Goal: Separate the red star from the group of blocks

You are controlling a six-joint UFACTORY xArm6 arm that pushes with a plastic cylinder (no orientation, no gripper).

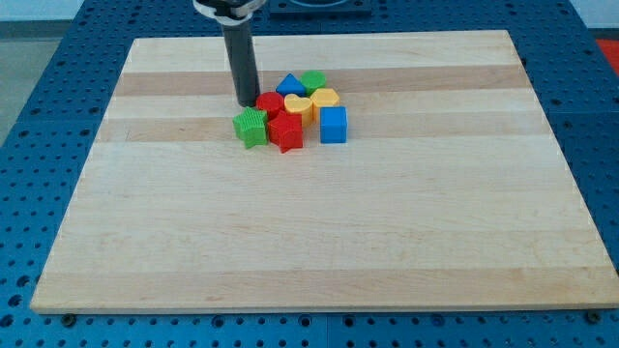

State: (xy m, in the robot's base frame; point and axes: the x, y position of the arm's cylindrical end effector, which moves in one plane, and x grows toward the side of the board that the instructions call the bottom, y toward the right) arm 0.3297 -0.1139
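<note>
**One cluster toward the view's top**

On the tabletop, the red star lies between the green star on the view's left and the blue cube on the right. My tip stands just behind the green star.

Bright, even light falls from overhead across the whole frame. The wooden board is evenly lit, with no hard glare. Shadows are soft and short, hugging the cluster of blocks just above centre. Focus is fairly sharp, though the blocks' edges look slightly soft, perhaps from low resolution. The board's edges stay straight.
</note>
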